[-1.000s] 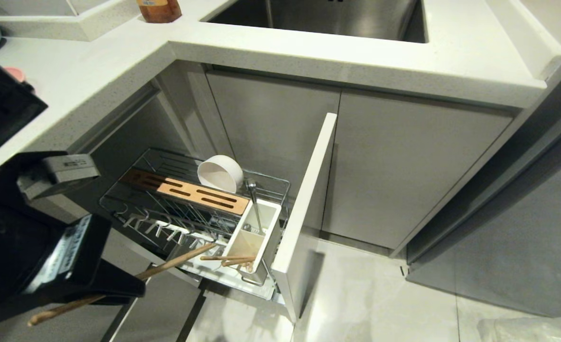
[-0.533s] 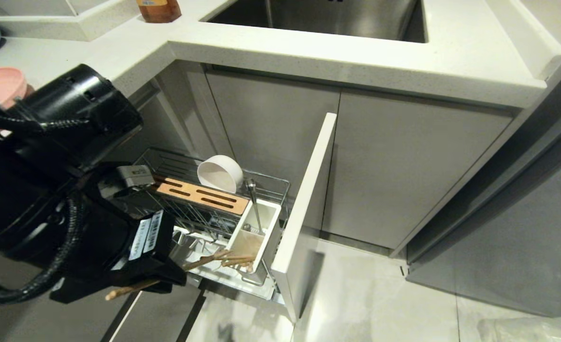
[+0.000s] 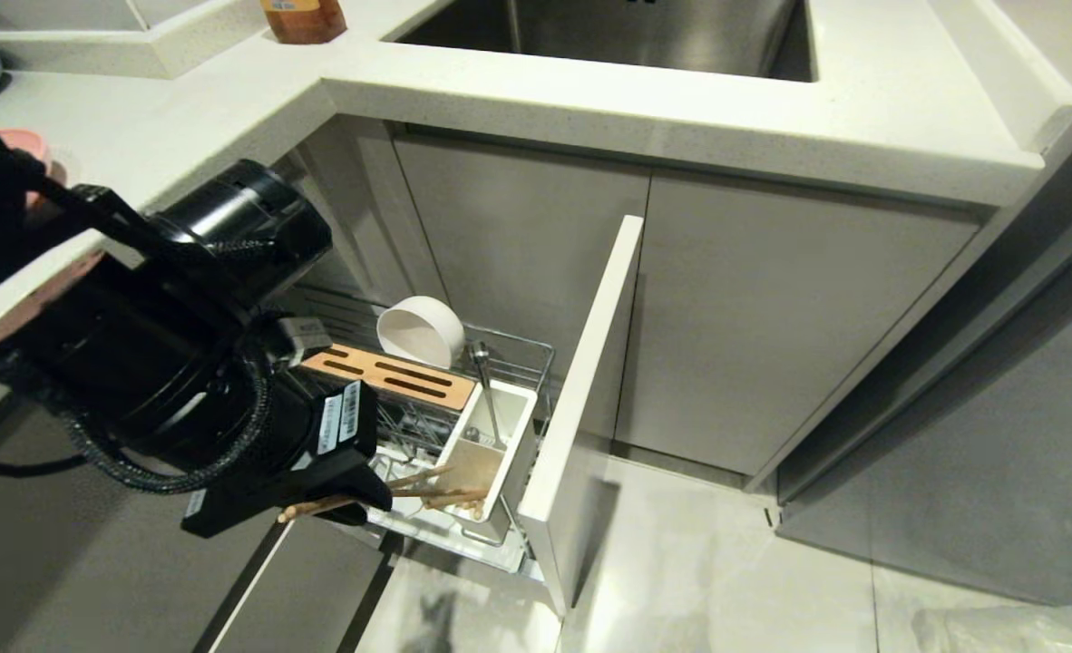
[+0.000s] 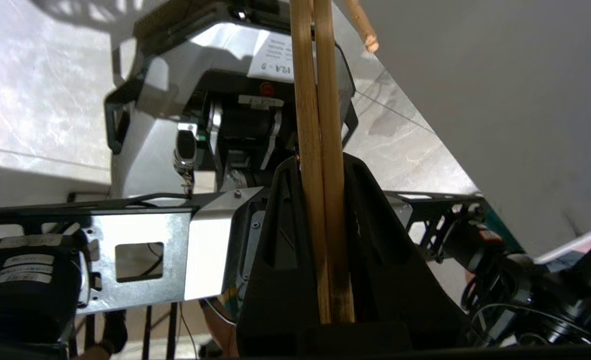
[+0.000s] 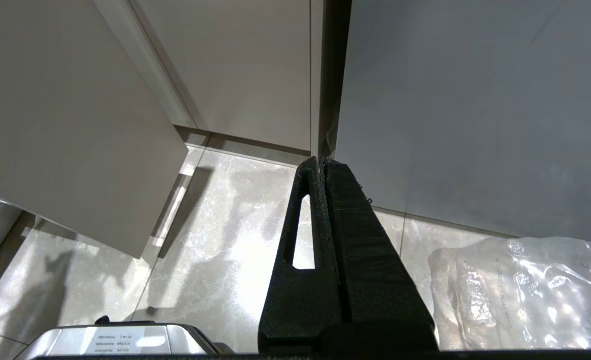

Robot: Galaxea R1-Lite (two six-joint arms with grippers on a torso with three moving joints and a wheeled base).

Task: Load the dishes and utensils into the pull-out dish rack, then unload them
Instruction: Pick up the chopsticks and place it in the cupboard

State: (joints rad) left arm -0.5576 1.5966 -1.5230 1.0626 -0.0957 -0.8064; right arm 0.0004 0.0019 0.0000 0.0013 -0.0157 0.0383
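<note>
Your left gripper [image 3: 336, 494], lower left of the head frame, pinches the chopsticks [image 3: 414, 481]. Their long axis points rightward at the white utensil box [image 3: 486, 458], tips just beside its open top; right gripper [image 5: 320, 165] sits pressed together, far off.

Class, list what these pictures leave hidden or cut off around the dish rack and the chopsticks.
- Dish rack: in the head view the left arm covers its left part.
- Chopsticks: in the left wrist view the top edge cuts off their far ends; in the head view the left hand hides their middle.
- Pink plate: not seen whole in any view.
</note>
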